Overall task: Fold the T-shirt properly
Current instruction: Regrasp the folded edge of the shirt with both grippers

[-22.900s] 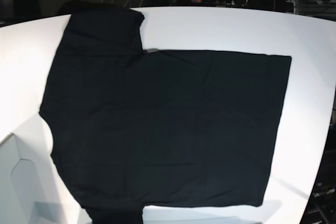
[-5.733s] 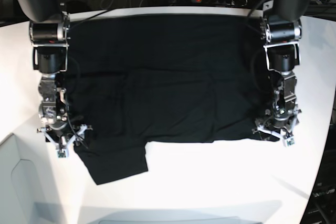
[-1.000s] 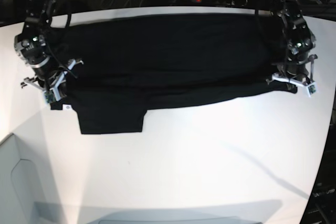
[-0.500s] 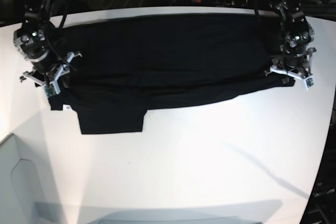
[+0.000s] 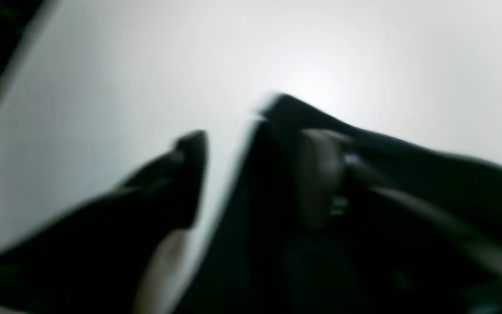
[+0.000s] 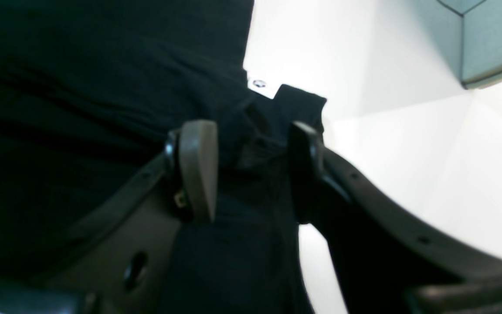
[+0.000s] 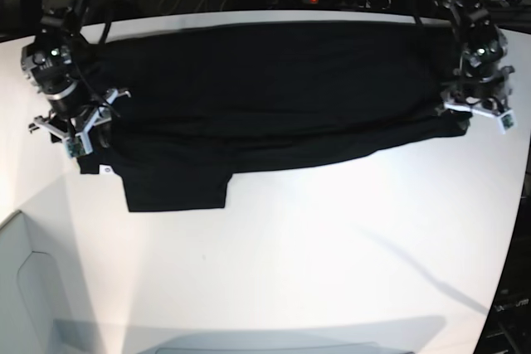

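- Black cloth: the T-shirt (image 7: pixel 265 97) is laid as a long band across the far half of the white table (image 7: pixel 315 246), with one sleeve (image 7: pixel 176 190) projecting from the near edge toward the base view's left.
- White tag (image 7: pixel 104 170): it is seen at the near left corner of the band; a small dark mark is carried on it, and no writing can be read. No brand is legible anywhere.
- Right gripper (image 6: pixel 251 170): the jaws are parted in its wrist view, astride a ridge of cloth that is not pinched; the garment is judged released at this end.
- Left gripper (image 5: pixel 255 165): its view is blurred, yet a clear gap is shown between the fingers, with cloth lying under one side; nothing is grasped.
- Step in hand, as a judgement: the release after a lengthwise fold. Both grippers are best lifted straight up, so that the edge is not dragged.
- Next fold: the stray sleeve is best tucked in, and the uneven near hem squared, before the band is halved.
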Controlling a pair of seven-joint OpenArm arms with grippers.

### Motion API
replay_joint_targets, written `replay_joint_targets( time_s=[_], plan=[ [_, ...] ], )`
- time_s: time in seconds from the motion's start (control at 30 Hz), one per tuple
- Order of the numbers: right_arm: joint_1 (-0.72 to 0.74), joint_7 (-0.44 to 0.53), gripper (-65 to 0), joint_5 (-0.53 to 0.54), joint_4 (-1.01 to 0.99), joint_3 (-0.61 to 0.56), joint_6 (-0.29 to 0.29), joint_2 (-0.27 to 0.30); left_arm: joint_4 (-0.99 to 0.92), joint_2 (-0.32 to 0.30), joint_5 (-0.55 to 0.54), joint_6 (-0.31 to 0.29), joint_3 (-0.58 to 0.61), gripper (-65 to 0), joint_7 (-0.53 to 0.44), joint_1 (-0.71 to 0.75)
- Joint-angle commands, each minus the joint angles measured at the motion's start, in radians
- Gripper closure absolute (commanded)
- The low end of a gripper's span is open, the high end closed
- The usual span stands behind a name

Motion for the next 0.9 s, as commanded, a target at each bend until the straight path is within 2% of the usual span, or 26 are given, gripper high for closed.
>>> replay_joint_targets(
  time_s=[0.0,0.07,0.1,0.4,0.47,0.57,0.77,0.87],
  plan=[
    [0.008,0.023,-27.2,0.004,0.016,0.004,0.009,0.009,0.022,-0.013,-0.008,-0.002,-0.010,-42.5,-0.021,-0.018],
    [0.008,0.023,-27.2,0.004,0.016,0.004,0.009,0.009,0.018,-0.013,-0.008,-0.002,-0.028,-48.3,-0.024,-0.024],
    [0.008,0.023,-27.2,0.004,0.016,0.004,0.009,0.007,0.015,-0.013,-0.008,-0.002,-0.030,-49.1,-0.025,-0.027],
    [0.008,0.023,-27.2,0.004,0.014,0.002,0.009,0.007,-0.064,-0.013,-0.008,-0.002,-0.021,-48.2,-0.016,-0.116],
    [0.008,0.023,-27.2,0.004,0.014,0.002,0.009,0.007,-0.090,-0.013,-0.008,-0.002,0.001,-43.6,-0.018,-0.128],
    [0.008,0.023,-27.2,0.004,0.014,0.002,0.009,0.007,-0.118,-0.014,-0.008,-0.002,0.033,-33.4,-0.025,-0.128],
    [0.009,0.023,-27.2,0.004,0.014,0.002,0.009,0.013,-0.120,-0.013,-0.008,-0.002,0.070,-23.5,-0.025,-0.142],
    [0.029,0.023,-27.2,0.004,0.014,0.002,0.009,0.013,-0.120,-0.013,-0.008,-0.002,0.068,-14.3,-0.025,-0.148]
  ],
)
